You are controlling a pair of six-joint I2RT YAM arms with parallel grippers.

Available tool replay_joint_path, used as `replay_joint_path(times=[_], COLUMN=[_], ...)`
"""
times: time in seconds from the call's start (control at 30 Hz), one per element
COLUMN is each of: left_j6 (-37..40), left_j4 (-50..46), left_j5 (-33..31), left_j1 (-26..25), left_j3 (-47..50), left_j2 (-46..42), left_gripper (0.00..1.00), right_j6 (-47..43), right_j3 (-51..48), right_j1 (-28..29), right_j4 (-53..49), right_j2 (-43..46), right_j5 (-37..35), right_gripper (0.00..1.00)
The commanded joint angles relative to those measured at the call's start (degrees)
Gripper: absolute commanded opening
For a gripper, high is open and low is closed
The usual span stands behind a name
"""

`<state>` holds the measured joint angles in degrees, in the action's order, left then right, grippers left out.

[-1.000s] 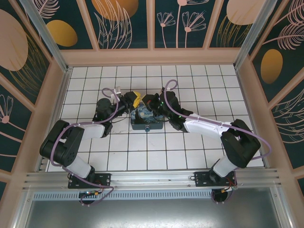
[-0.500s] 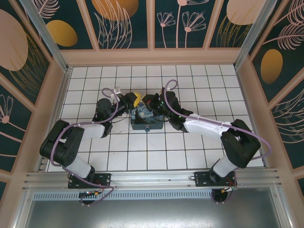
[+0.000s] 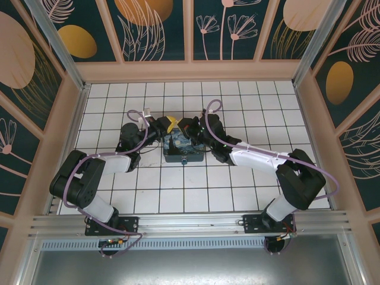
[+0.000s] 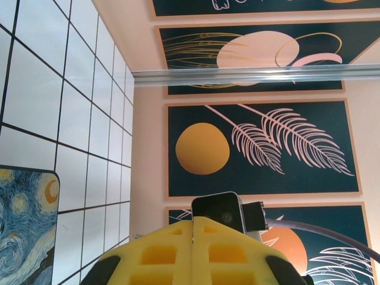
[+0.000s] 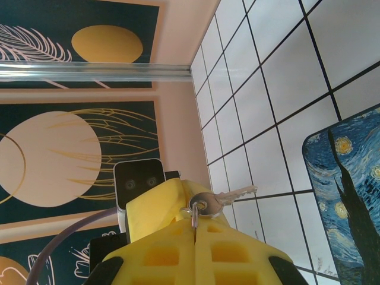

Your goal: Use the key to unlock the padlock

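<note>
Key: we logged its head clamped in right tool, blade crosswise. Left tool directly opposite was pressed together; contents untellable.

No legible txt, labels or nos.

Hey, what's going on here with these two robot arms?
The two arms are tip to tip by the far edge of a box printed with a starry night painting, on a white tiled table. The right claw is shut on a small silver key, whose blade sticks out bare, not in a lock. The left claw is shut too, close beside it. What it grips, if anything, can't be told.
</note>
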<state>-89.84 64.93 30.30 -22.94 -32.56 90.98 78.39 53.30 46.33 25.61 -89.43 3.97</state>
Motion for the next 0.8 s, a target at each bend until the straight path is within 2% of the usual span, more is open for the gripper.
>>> replay_joint_path(times=[0.0, 0.07, 0.23, 0.43, 0.6, 0.77], left_j6=[1.05, 1.24, 1.91, 3.12, 8.99, 21.07], left_j4=[2.55, 2.49, 1.66, -0.66, -8.97, -19.75], left_j5=[0.15, 0.19, 1.04, 3.04, 5.05, 6.99], left_j1=[-0.35, -0.31, -0.35, -0.35, -0.35, -0.35], left_j3=[-0.36, -0.53, -1.03, -2.01, -4.63, -8.42], left_j2=[0.21, 0.38, 0.69, 0.8, -0.69, -1.76], left_gripper=[0.0, 0.0, 0.0, 0.0, 0.0, 0.0], right_j6=[-0.21, -0.56, -2.97, -7.99, -15.26, -25.28], right_j3=[0.78, 0.91, 0.56, -1.23, -6.38, -14.01], right_j1=[-0.01, -0.09, -0.18, -1.41, -5.74, -11.15], right_j4=[1.48, 1.07, -2.87, -11.83, -10.5, 0.88], right_j2=[-0.13, 0.1, 3.9, 10.88, 14.84, 18.43], right_j5=[-0.8, -1.13, -3.86, -7.36, -4.34, 6.44], right_gripper=[0.0, 0.0, 0.24, 0.37, 0.48, 0.53])
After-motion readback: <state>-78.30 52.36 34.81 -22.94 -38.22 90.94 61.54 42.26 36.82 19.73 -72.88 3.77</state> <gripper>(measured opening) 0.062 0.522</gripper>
